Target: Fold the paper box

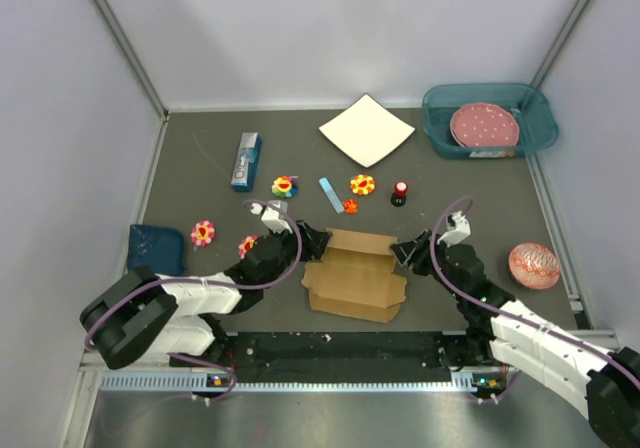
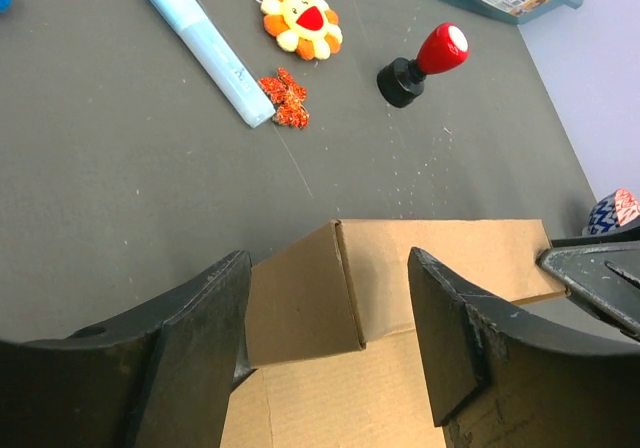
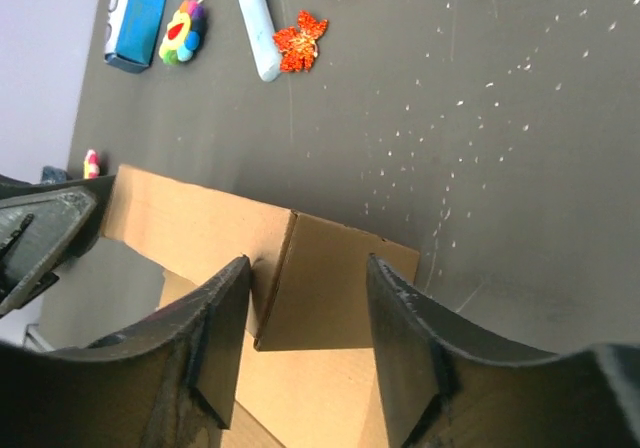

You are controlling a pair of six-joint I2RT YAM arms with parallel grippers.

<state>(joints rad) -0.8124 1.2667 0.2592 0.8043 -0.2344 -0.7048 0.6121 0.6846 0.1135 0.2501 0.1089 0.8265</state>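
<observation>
The brown paper box [image 1: 355,276] lies at the near middle of the table, its back wall and both end flaps raised. My left gripper [image 1: 318,243] is open at the box's left end. In the left wrist view [image 2: 330,343] its fingers straddle the raised left end flap [image 2: 300,298], and the left finger touches that flap. My right gripper [image 1: 402,251] is open at the right end. In the right wrist view [image 3: 310,343] its fingers straddle the right end flap [image 3: 340,283] at the corner with the back wall [image 3: 190,230].
Behind the box lie a red-knobbed stamp [image 1: 400,193], a blue marker [image 1: 331,194], a red glitter piece [image 1: 350,206] and several flower toys. A white square sheet [image 1: 366,129], a blue carton [image 1: 246,161] and a teal bin [image 1: 438,128] stand further back. A pink ball [image 1: 534,265] lies right.
</observation>
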